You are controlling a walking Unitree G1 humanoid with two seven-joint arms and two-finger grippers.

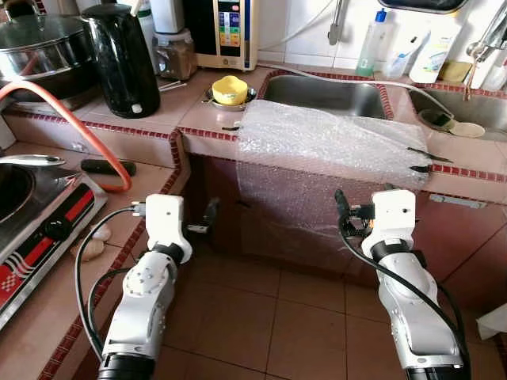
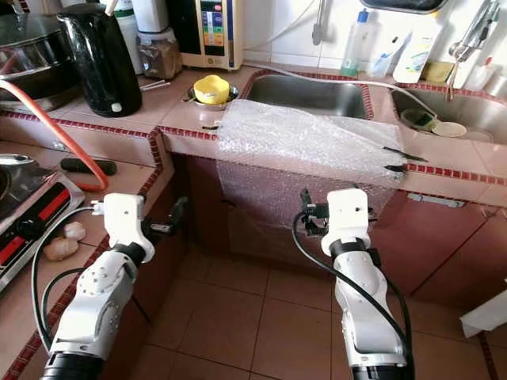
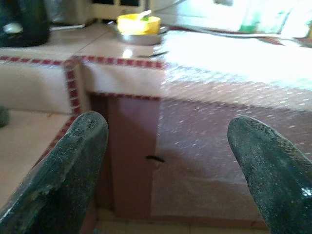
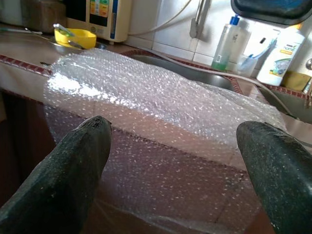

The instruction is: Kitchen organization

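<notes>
A sheet of clear bubble wrap (image 1: 333, 142) lies on the tiled counter in front of the steel sink (image 1: 325, 95) and hangs down over the cabinet front. Left of it, a yellow bowl (image 1: 230, 89) sits in a small metal dish. My left gripper (image 1: 207, 218) is held low, in front of the cabinet corner and below the counter edge, open and empty. My right gripper (image 1: 348, 212) is also open and empty, just short of the hanging part of the wrap. The right wrist view looks between its fingers (image 4: 73, 165) at the bubble wrap (image 4: 161, 102).
A black kettle (image 1: 123, 59), a lidded pot (image 1: 40, 47) and a microwave stand at the back left. An orange hose (image 1: 87, 134) runs to the stove (image 1: 40, 222) on the lower left counter. Soap bottles (image 1: 374, 43) stand behind the sink. Below is tiled floor (image 1: 301, 317).
</notes>
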